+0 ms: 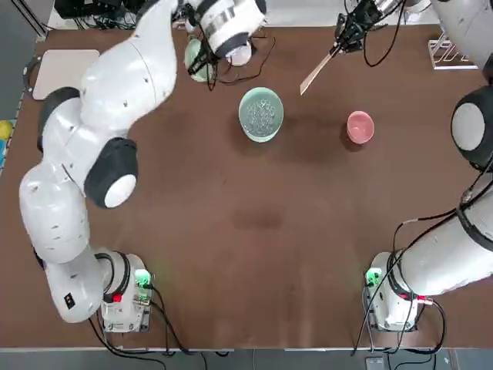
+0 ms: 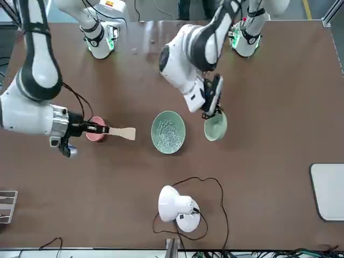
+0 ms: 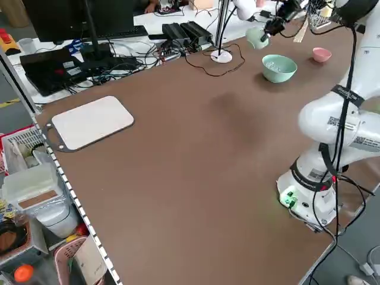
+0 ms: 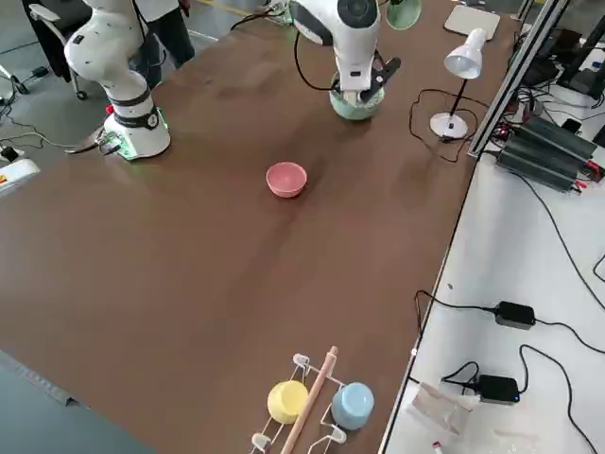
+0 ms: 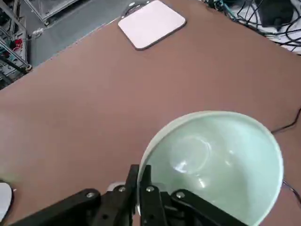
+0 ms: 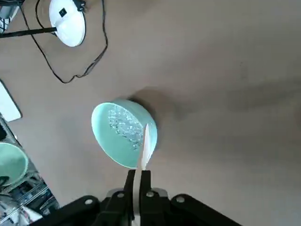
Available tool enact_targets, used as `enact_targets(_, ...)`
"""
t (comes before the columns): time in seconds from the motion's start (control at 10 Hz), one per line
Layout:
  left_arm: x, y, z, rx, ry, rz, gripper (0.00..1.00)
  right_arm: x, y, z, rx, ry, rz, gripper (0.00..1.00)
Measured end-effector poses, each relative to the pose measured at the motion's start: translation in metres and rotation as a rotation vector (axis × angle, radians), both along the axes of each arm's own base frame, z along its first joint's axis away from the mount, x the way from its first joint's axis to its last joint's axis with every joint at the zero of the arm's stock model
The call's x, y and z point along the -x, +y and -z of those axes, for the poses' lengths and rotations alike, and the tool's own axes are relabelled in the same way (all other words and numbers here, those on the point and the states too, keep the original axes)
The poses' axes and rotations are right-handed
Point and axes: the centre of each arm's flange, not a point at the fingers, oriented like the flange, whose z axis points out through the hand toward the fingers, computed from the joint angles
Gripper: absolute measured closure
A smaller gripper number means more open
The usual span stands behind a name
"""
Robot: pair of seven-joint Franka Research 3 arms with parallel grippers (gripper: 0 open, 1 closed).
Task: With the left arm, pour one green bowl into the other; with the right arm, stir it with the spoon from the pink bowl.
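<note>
My left gripper (image 2: 212,109) is shut on the rim of the small pale green bowl (image 2: 216,128), which hangs lifted and tilted beside the large mint-green bowl (image 2: 168,131). The small bowl (image 5: 216,160) looks empty inside. Speckled bits lie in the large bowl (image 1: 261,114). On the table to its other side stands the pink bowl (image 1: 360,127). My right gripper (image 1: 345,37) is shut on the handle of the pale wooden spoon (image 1: 316,74), held in the air between the pink bowl and the large bowl. In the right wrist view the spoon (image 6: 145,143) points at the large bowl (image 6: 117,134).
A white desk lamp (image 2: 177,207) with a looping black cable stands past the bowls at the table's far side. A pale flat board (image 1: 65,71) lies at the far left corner. A wire rack with a yellow and a blue cup (image 4: 317,402) sits at the far right corner.
</note>
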Motion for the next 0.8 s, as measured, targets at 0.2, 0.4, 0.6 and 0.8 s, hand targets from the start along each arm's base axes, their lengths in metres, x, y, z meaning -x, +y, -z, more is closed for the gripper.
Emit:
enact_targets(0.2,-0.028,0.059,-0.029,0.085,0.135,0.038,0.96,0.011,0.055,-0.009,0.065,-0.009,0.026,0.94)
enact_targets(0.4,-0.051,0.124,-0.048,0.180,0.250,0.128,0.96,0.026,0.105,-0.019,0.110,-0.017,0.054,0.94)
enact_targets(0.6,-0.078,0.191,-0.038,0.296,0.336,0.198,0.96,0.044,0.151,-0.033,0.175,-0.050,0.105,0.94)
enact_targets(0.8,-0.100,0.259,-0.018,0.391,0.380,0.227,0.96,0.064,0.192,-0.038,0.226,-0.080,0.123,0.94)
